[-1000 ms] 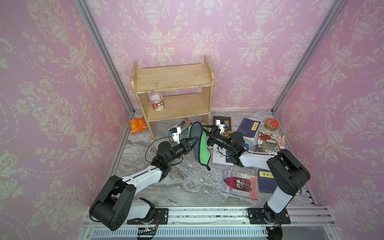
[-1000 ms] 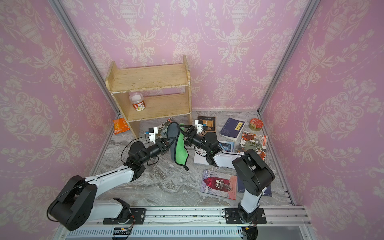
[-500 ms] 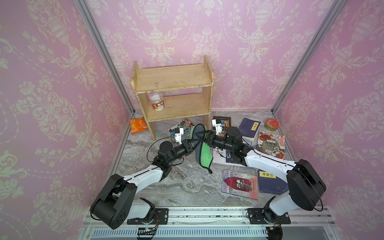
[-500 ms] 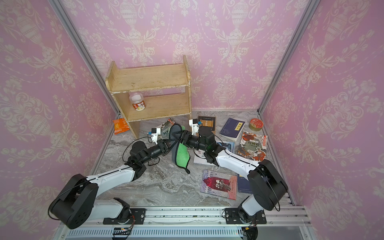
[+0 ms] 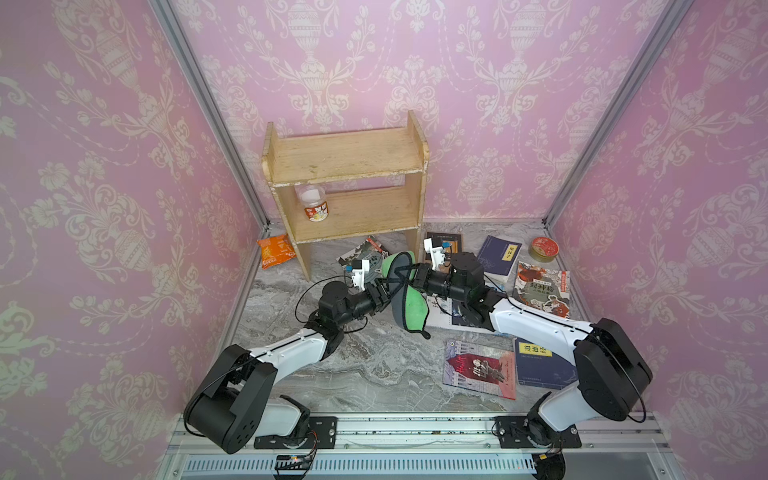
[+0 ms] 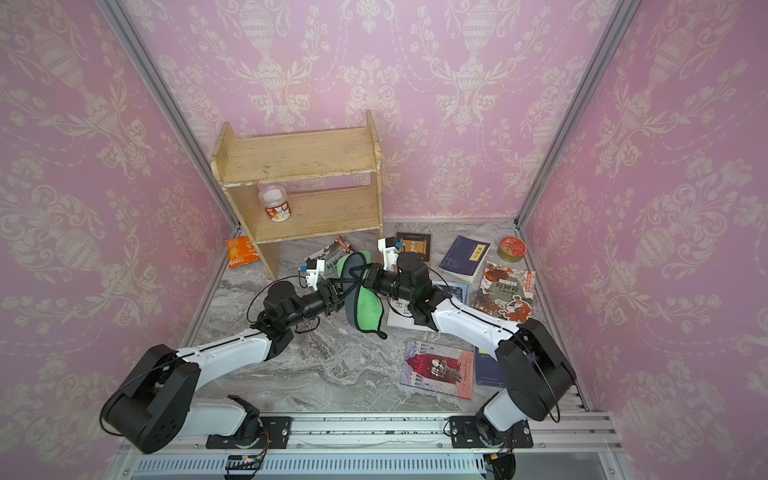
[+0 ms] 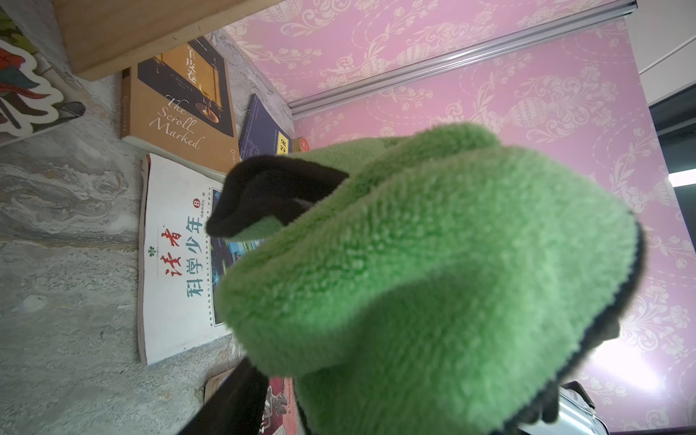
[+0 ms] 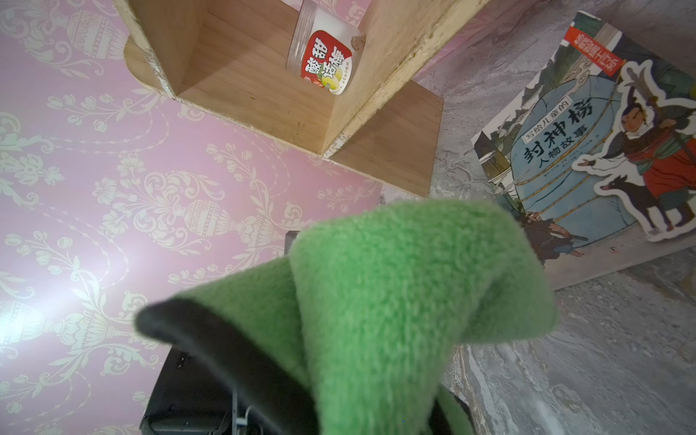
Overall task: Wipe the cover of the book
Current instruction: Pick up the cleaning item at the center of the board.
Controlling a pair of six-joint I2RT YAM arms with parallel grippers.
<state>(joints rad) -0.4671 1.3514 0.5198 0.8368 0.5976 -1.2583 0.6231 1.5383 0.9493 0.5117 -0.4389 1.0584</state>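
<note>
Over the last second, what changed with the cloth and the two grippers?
The right gripper moved in and shut on the green cloth. The left gripper, which had been gripping it, appears to have opened, so the cloth has passed to the right arm. The books, shelf and jar stayed put.

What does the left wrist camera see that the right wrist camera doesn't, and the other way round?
Only the left wrist view shows three books lying flat: a white magazine, a brown book titled "The Scroll Marked", and a dark blue book beyond it.

Only the right wrist view shows the jar with a red label, standing on the shelf board.

Both show the fluffy green cloth close up, part of the wooden shelf, the marble tabletop and the pink wallpaper.
</note>
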